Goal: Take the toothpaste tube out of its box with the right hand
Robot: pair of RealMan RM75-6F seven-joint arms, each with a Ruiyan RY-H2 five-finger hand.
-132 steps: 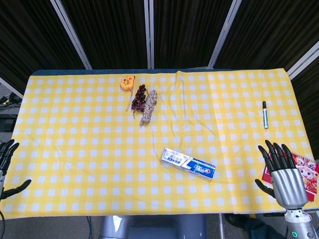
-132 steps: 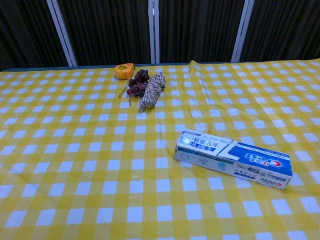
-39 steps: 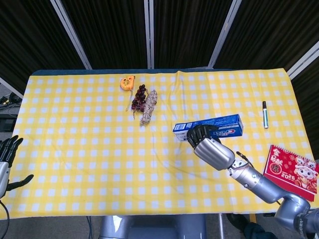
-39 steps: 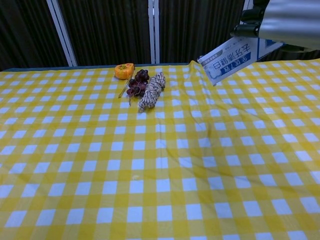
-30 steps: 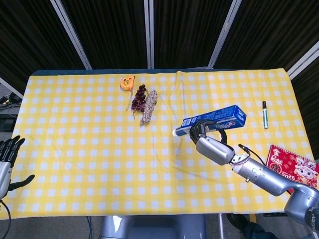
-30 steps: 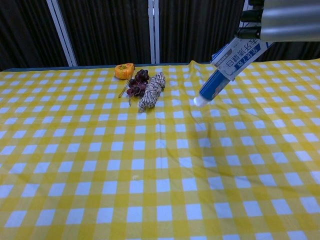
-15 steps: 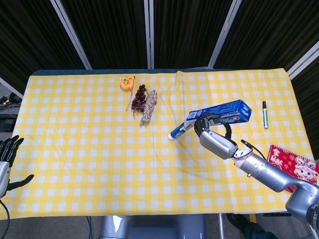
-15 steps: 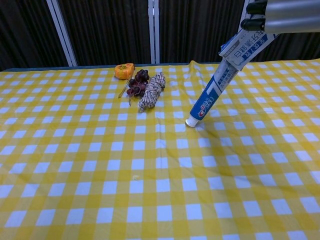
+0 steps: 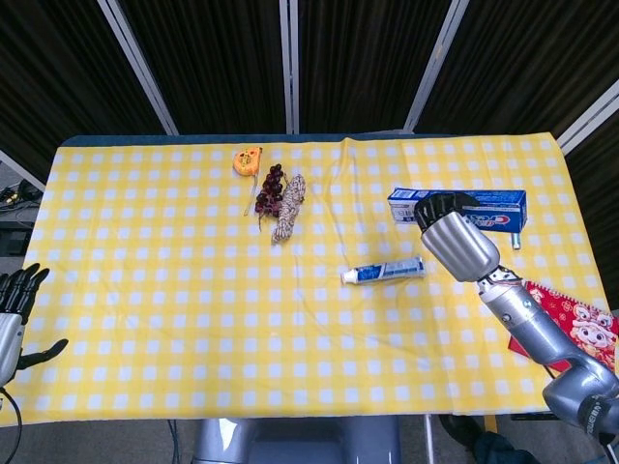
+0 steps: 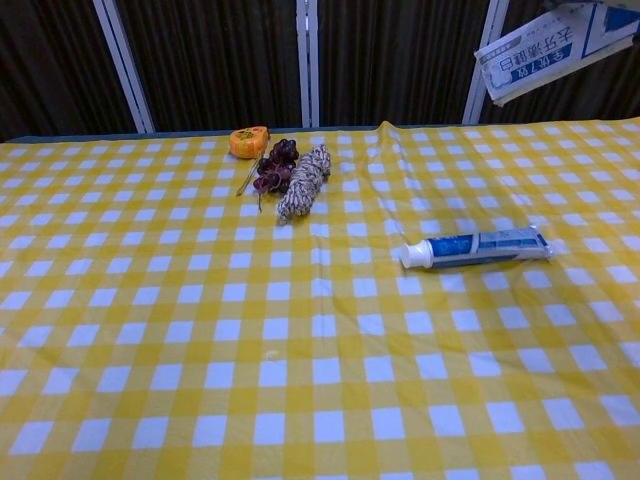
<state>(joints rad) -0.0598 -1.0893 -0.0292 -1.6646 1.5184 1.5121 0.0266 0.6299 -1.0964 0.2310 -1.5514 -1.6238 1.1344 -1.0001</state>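
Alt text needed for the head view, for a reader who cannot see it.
The right hand holds the toothpaste box above a yellow checked table; the toothpaste tube lies out on the cloth. The left hand idles at the table's edge.

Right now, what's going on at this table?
The robot's right hand holds the toothpaste box lifted off the table, fingers wrapped around it. The tube is already out and lies flat on the checked cloth, cap end pointing left, apart from the box. The left hand waits open at the table's near left edge, holding nothing. Further back lie a rope bundle, some grapes and a tape measure, all untouched.
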